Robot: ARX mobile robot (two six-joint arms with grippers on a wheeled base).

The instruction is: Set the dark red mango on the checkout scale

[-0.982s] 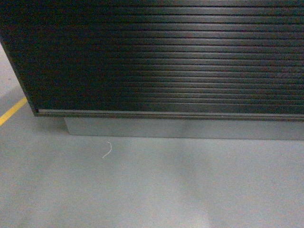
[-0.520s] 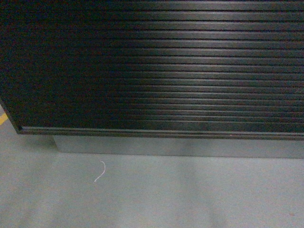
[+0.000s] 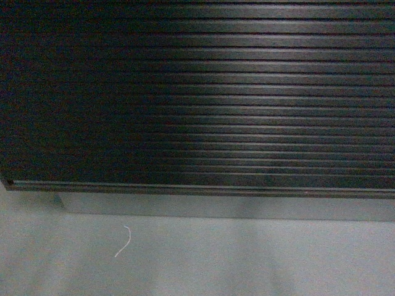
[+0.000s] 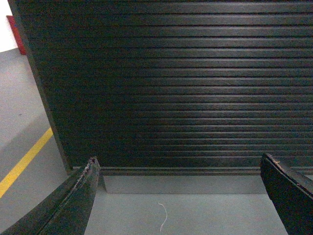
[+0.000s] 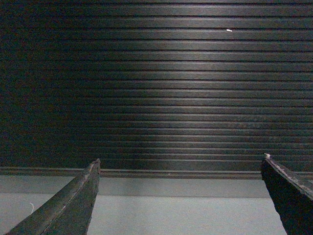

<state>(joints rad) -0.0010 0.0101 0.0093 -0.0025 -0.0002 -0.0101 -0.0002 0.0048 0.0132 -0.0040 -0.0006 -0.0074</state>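
Note:
The ribbed black front of the checkout (image 3: 203, 98) fills most of the head view; its top does not show. The same ribbed front of the checkout (image 4: 171, 88) faces the left wrist view, and the checkout (image 5: 156, 83) also fills the right wrist view. The dark red mango and the scale are out of view. My left gripper (image 4: 178, 169) is open, its fingers wide apart over bare floor, holding nothing. My right gripper (image 5: 180, 166) is open too, empty, pointing at the counter's base. Neither gripper shows in the head view.
A grey plinth (image 3: 222, 206) runs under the counter, above grey floor (image 3: 216, 259). A thin white thread (image 3: 123, 242) lies on the floor; the thread (image 4: 163, 217) also shows between the left fingers. A yellow floor line (image 4: 24, 161) runs left of the counter's corner.
The counter front has slid down and left in the head view and fills more of it. The yellow line has left that view, and the thread has shifted lower-left.

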